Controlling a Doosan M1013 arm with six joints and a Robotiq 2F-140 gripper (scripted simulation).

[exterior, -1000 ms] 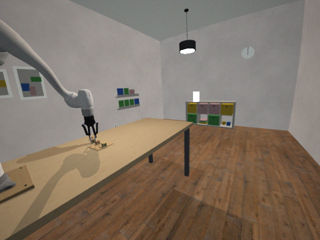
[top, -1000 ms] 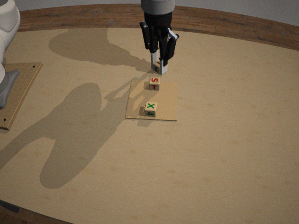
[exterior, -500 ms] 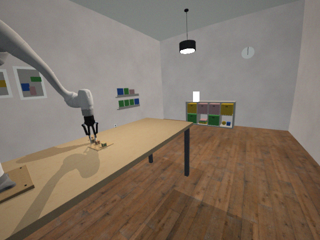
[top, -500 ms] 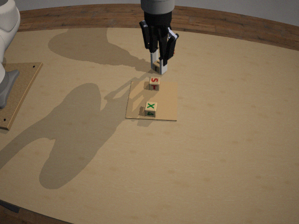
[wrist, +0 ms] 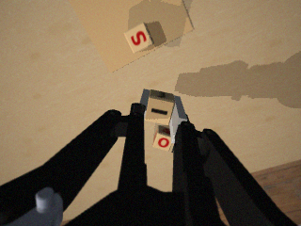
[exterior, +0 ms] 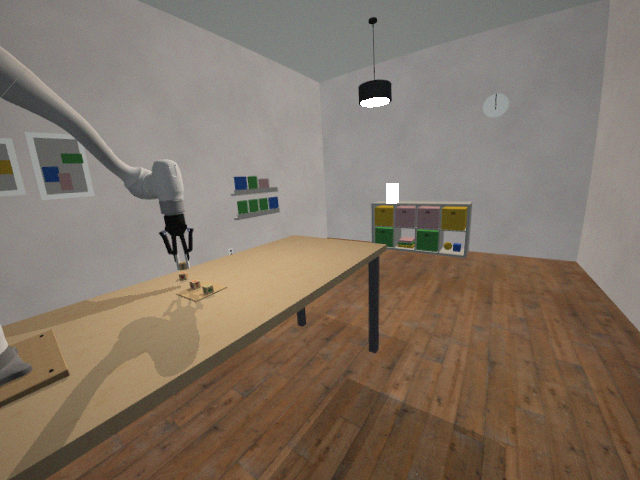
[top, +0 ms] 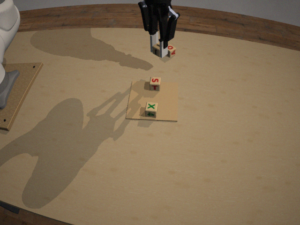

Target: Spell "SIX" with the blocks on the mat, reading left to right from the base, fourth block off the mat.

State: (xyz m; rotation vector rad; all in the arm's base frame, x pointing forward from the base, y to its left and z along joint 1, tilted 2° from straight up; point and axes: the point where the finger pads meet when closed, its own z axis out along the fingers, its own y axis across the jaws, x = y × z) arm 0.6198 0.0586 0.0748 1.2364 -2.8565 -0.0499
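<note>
My gripper (top: 159,52) (exterior: 181,264) (wrist: 159,103) is shut on the wooden I block (top: 156,48) (wrist: 158,111) and holds it a little above the table, beyond the far edge of the mat (top: 167,104) (exterior: 189,296) (wrist: 105,33). The O block (top: 172,50) (exterior: 182,276) (wrist: 164,139) with red letters lies on the table just right of the held block, off the mat. The S block (top: 154,83) (exterior: 194,284) (wrist: 139,38) sits at the mat's far edge, its red S on top. The X block (top: 151,109) (exterior: 207,289) sits near the mat's near edge, its green X on top.
The robot's base stands on a wooden plate (top: 21,92) (exterior: 36,361) at the left of the table. The table's far edge and the wooden floor (top: 218,24) lie just behind the gripper.
</note>
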